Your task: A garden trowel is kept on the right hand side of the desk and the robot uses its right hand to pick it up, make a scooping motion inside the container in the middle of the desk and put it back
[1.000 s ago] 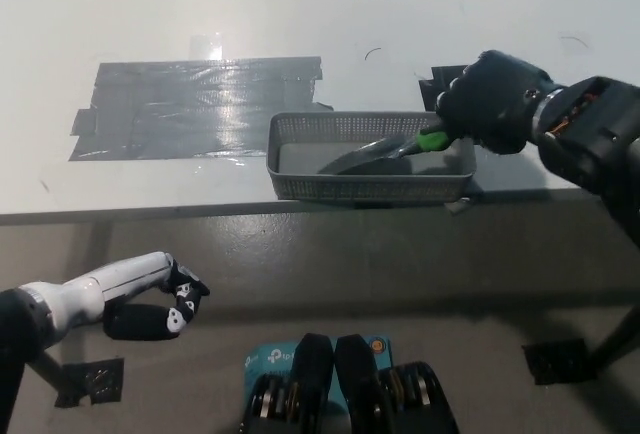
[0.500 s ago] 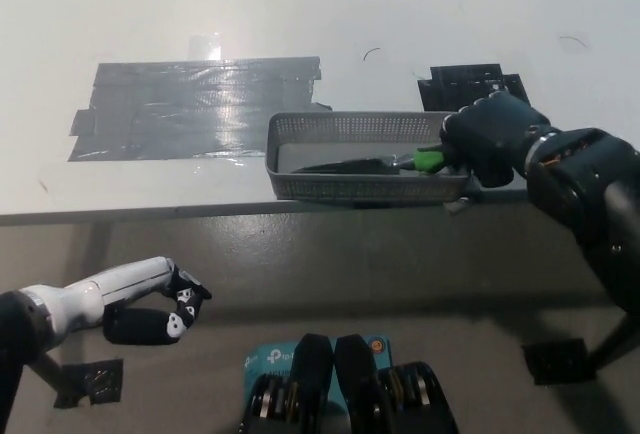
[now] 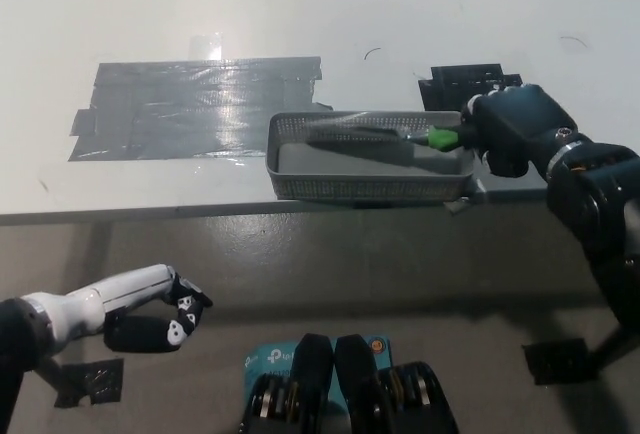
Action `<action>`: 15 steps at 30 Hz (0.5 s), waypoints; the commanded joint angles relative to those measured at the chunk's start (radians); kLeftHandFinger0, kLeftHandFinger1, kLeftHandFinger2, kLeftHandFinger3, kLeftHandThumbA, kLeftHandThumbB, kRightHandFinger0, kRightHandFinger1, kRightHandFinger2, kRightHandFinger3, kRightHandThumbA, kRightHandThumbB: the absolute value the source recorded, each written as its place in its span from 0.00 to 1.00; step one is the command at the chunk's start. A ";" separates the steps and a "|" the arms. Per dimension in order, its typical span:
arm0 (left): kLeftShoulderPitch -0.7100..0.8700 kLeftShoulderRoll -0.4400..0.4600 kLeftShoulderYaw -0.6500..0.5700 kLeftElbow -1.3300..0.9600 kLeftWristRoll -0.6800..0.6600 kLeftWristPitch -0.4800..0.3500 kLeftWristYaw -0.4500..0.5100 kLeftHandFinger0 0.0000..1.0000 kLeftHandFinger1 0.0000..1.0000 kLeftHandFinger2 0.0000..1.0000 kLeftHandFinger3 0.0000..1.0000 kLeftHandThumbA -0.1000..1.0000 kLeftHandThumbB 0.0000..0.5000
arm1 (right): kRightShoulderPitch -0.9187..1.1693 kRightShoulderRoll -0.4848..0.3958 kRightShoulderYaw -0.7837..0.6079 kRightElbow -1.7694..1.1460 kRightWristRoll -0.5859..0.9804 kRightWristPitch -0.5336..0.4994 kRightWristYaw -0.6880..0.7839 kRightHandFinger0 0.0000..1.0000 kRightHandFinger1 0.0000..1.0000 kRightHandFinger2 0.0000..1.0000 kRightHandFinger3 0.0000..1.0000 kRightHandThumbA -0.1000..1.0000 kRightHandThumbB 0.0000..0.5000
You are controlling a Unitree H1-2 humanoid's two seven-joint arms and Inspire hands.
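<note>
The scooping step seemed to be under way. The right hand [image 3: 515, 129] was clenched tight around the green grip of the trowel [image 3: 383, 135], holding it over the basket [image 3: 370, 186] in the middle of the tabletop [image 3: 300, 14]. The trowel's long axis ran almost level across the basket, close to its far wall. The dark blade pointed toward the robot's left and the grip toward the right hand. Whether the blade touched the basket floor could not be told.

The next move probably called for lifting the blade clear of the rim, then carrying it to the right-hand side of the tabletop and laying it down. The left hand [image 3: 150, 311] rested low beneath the tabletop edge, and whether it was open or closed could not be told.
</note>
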 commanded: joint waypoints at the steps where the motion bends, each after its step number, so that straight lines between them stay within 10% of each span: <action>1: 0.013 0.020 0.009 -0.028 -0.008 0.013 0.029 1.00 0.81 0.84 1.00 1.00 0.98 | -0.078 -0.017 -0.069 -0.038 0.043 -0.012 -0.210 0.00 0.15 0.51 0.47 0.00 0.02; 2: 0.014 0.017 0.011 -0.027 -0.006 0.013 0.024 1.00 0.82 0.85 1.00 1.00 0.98 | -0.088 -0.016 -0.085 -0.044 0.055 -0.006 -0.221 0.00 0.06 0.38 0.56 0.00 0.10; 4: 0.021 0.011 0.014 -0.024 -0.006 0.013 0.028 1.00 0.81 0.85 1.00 1.00 0.98 | -0.106 -0.020 -0.099 -0.045 0.060 -0.016 -0.254 0.00 0.00 0.30 0.43 0.00 0.16; 5: 0.019 0.015 0.006 -0.022 -0.003 0.013 0.031 1.00 0.82 0.86 1.00 1.00 0.99 | -0.124 -0.020 -0.113 -0.045 0.071 -0.009 -0.253 0.00 0.02 0.37 0.11 0.00 0.09; 6: 0.019 0.015 0.005 -0.020 -0.003 0.013 0.033 1.00 0.82 0.86 1.00 1.00 0.97 | -0.133 -0.018 -0.124 -0.051 0.080 -0.006 -0.254 0.00 0.05 0.44 0.05 0.00 0.11; 9: 0.017 0.016 0.001 -0.018 -0.004 0.013 0.033 1.00 0.82 0.86 1.00 1.00 0.95 | -0.153 -0.016 -0.141 -0.066 0.084 0.006 -0.253 0.00 0.18 0.58 0.33 0.00 0.30; 15: 0.028 0.018 0.007 -0.017 -0.012 0.013 0.042 1.00 0.82 0.86 1.00 1.00 0.96 | -0.207 -0.045 -0.162 -0.046 0.122 -0.024 -0.268 0.00 0.20 0.58 0.43 0.00 0.34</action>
